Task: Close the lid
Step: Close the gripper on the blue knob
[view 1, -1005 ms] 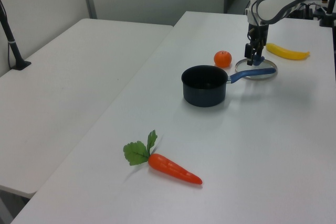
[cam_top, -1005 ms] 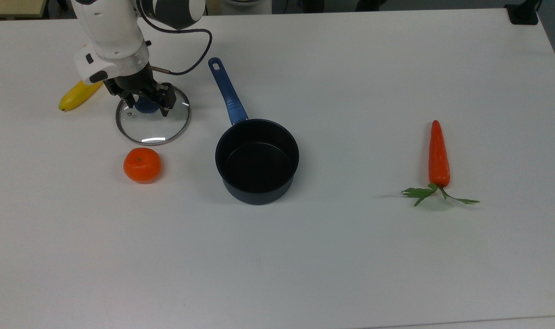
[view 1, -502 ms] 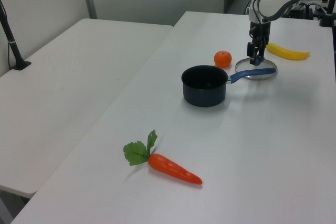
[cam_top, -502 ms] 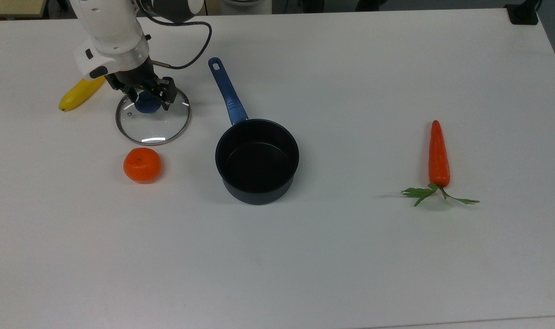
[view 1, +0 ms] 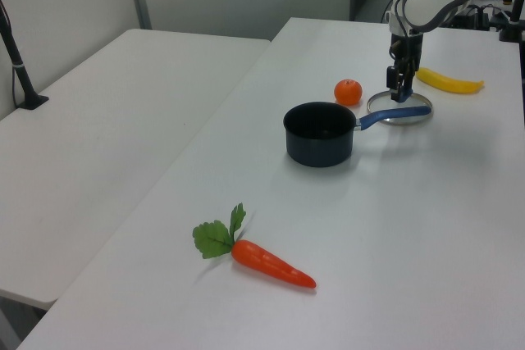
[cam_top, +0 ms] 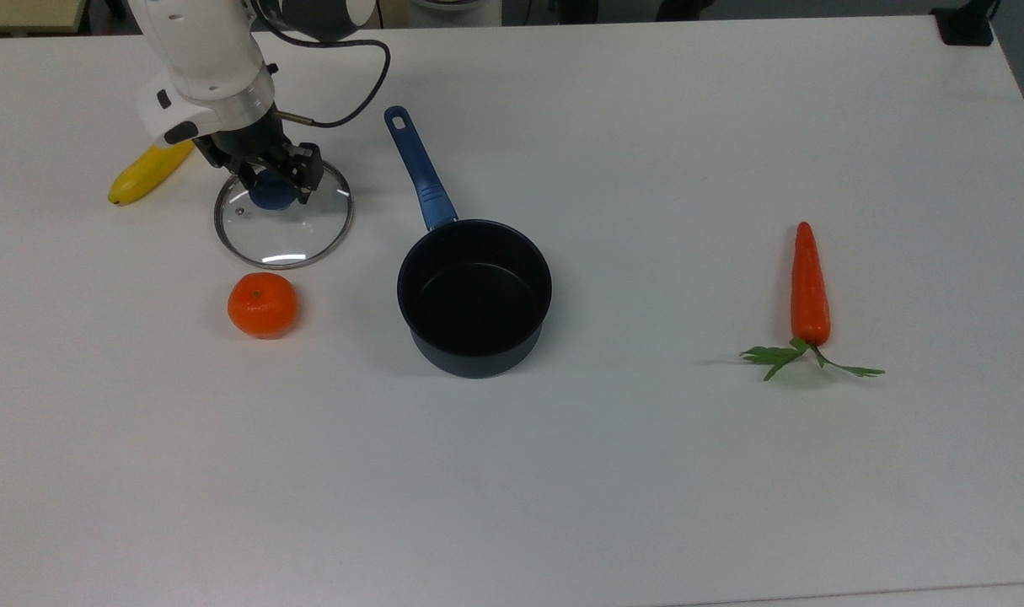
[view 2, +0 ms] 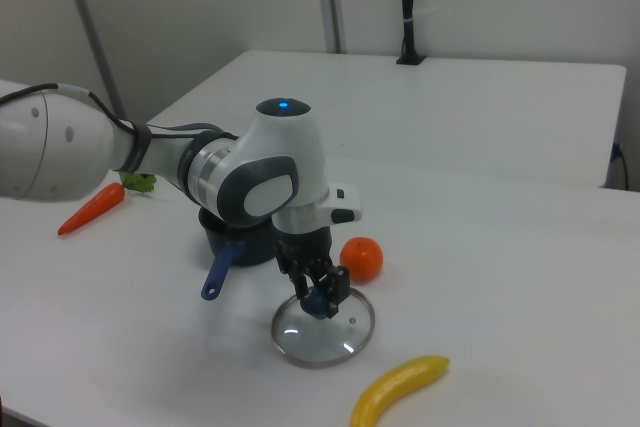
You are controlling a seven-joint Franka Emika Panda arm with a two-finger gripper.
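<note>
Top view: the jaws [cam_top: 274,182] are sitting down at the blue knob [cam_top: 270,196] of the lid [cam_top: 284,217], one finger on each side of it. The fingers [cam_top: 311,173] are bracketing the knob closely, but whether they are clamping it or only straddling it cannot be told. In the right view the jaws [view 2: 322,299] are likewise reaching down onto the knob [view 2: 317,305], pointing straight at the table [view 2: 520,277].

The lid [view 2: 322,326] is lying flat on the table, knob up, its metal rim resting on the white surface. It is sitting apart from the pot [cam_top: 474,295], toward the top view's left of it. In the left view the lid [view 1: 399,110] is lying behind the pot's handle.

The pot is standing upright and open, its dark inside bare, with its blue handle [cam_top: 419,172] pointing toward the top view's upper left. The handle's end is coming near the lid's rim without touching it.

An orange [cam_top: 262,304] is resting just below the lid in the top view, close to the rim but apart from it. A banana [cam_top: 147,174] is lying at the top view's left of the lid, partly hidden under the arm [cam_top: 206,67]. A black cable [cam_top: 356,83] is looping from the arm's wrist.

A carrot [cam_top: 809,291] with green leaves is lying well apart at the top view's right, tip pointing up.
</note>
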